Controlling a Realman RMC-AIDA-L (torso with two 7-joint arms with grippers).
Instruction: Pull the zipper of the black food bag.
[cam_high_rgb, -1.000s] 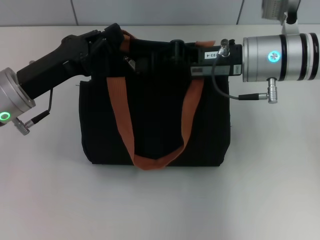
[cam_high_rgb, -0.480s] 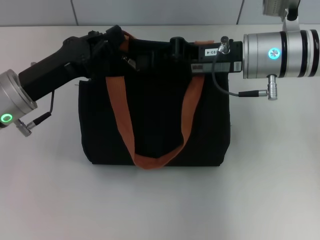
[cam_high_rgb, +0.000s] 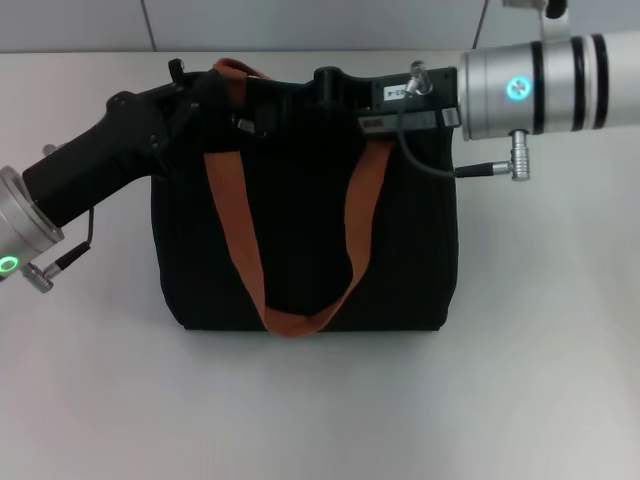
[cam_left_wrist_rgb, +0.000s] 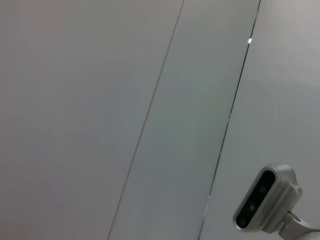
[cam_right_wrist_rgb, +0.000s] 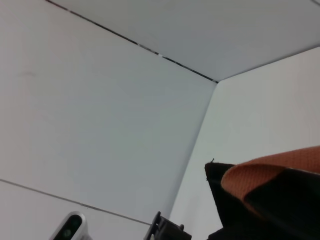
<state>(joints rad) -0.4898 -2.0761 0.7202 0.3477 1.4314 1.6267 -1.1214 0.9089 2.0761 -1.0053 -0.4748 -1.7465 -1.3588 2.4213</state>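
Standing at the table's middle, the black food bag (cam_high_rgb: 300, 230) looks soft and light, so its fabric will buckle. Left gripper (cam_high_rgb: 215, 92) and right gripper (cam_high_rgb: 335, 92) meet its far top edge; fingers' spread untellable, zipper unseen.

We see a plain white table (cam_high_rgb: 320, 400) spreading under even light. Behind its far edge stands a pale grey wall (cam_high_rgb: 300, 22) of flat panels, split by thin dark seams (cam_left_wrist_rgb: 230, 115) meeting a corner.
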